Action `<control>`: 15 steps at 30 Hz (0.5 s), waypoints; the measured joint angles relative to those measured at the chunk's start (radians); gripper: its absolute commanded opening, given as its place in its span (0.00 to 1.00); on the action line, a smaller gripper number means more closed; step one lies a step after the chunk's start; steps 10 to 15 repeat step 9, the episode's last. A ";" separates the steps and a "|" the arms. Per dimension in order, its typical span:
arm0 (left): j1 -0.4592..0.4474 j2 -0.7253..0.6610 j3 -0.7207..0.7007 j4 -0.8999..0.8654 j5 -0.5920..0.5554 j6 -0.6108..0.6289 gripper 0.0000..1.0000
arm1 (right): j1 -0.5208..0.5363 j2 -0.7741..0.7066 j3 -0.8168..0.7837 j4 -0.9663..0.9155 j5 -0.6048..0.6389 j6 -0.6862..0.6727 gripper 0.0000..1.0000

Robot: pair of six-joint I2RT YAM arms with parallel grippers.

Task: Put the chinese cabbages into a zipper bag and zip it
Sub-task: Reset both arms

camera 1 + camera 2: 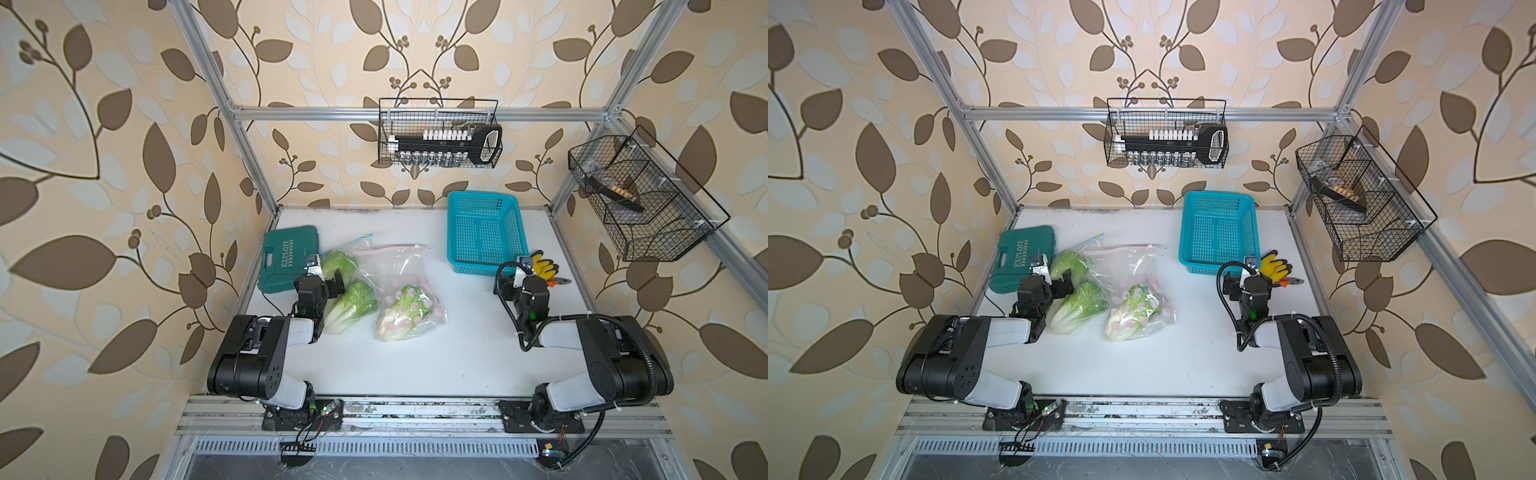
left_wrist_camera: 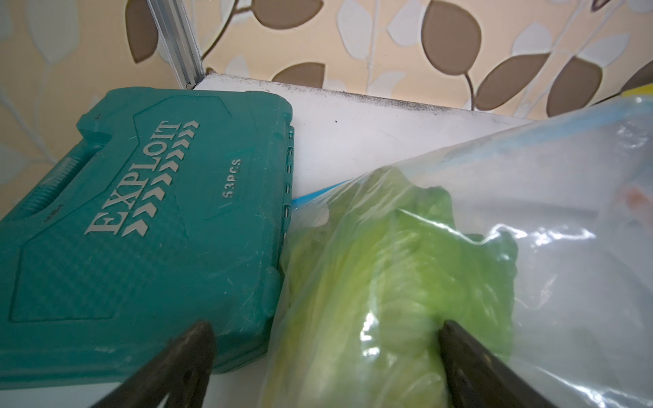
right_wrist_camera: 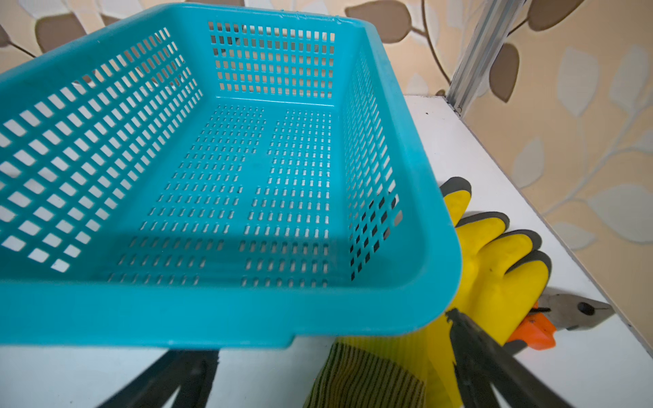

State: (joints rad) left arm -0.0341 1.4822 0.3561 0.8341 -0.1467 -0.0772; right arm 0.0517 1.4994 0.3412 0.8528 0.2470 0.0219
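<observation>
Three chinese cabbages (image 1: 351,303) lie left of centre on the white table (image 1: 415,365), all under clear plastic. The far-left head (image 1: 338,264) sits in a clear zipper bag (image 1: 357,245) with a blue strip. The middle head (image 1: 1079,305), just nearer, also shows film over it, but whether it shares that bag cannot be told. The third head (image 1: 405,311) lies to their right inside a pink-dotted bag (image 1: 399,266) whose pink zip strip runs along its far end. Left gripper (image 1: 328,279) hangs over the far-left head, jaws wide apart and holding nothing. In the left wrist view one finger (image 2: 190,356) stands over the edge of the green tool case (image 2: 141,212) and the other over the bagged leaves; contact cannot be confirmed. Right gripper (image 1: 514,277) is well apart from the cabbages, at the near right corner of the blue basket (image 1: 478,268). Its jaws are likewise wide and empty, above a yellow glove (image 3: 494,268) with pliers (image 3: 572,311) partly under it.
</observation>
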 measured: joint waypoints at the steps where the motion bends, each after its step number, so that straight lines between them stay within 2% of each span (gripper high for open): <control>1: 0.000 0.000 0.000 0.000 -0.003 0.000 0.99 | -0.002 0.000 0.000 0.000 -0.001 0.000 1.00; 15: -0.033 0.004 0.008 -0.009 -0.048 0.005 0.99 | -0.002 0.000 0.000 -0.004 -0.005 0.004 1.00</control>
